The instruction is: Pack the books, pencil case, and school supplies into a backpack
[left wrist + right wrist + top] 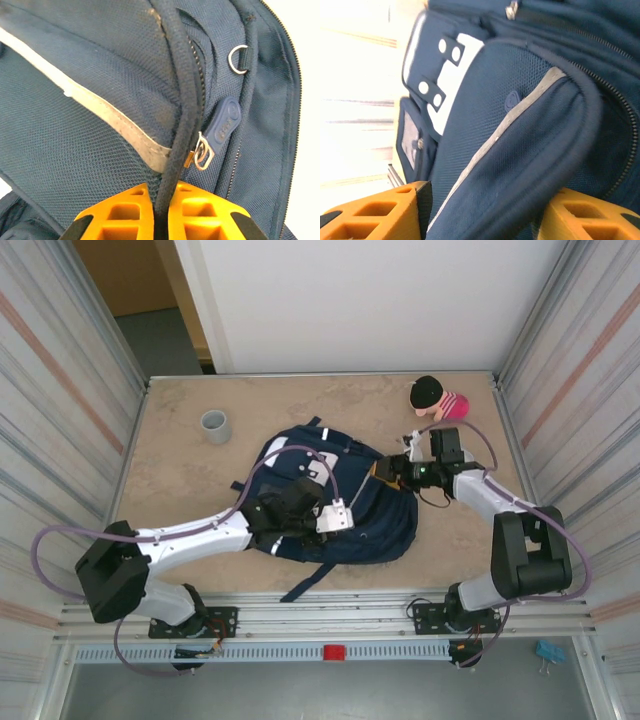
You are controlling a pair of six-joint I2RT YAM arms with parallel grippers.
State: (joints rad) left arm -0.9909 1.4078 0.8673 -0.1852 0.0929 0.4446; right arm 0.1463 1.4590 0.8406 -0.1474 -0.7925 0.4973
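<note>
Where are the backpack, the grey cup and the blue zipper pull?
backpack (385,525): top external view, on the navy body near its right edge.
grey cup (215,426): top external view, on the middle of its open top.
blue zipper pull (223,125): left wrist view, on its oblong tab.

Backpack (340,510) front and centre, deep navy all over, and up close in the left wrist view the cloth shows a fine mesh weave. A pale grey stripe (105,112) cuts across it. The zip pull (222,124) is mid blue on a silver ring (202,152), and the piping (185,100) is near black. Left jaws bright orange, right jaws the same orange with black edging. In the right wrist view there's a white patch (456,75) crossed by navy tabs with white dots. Tabletop (180,480) sandy beige, faintly marbled. Cup (215,426) plain grey. Plush toy (438,398) black and pink. Left arm (190,536) and right arm (480,490) white with black joints, cable (290,448) lilac.
</note>
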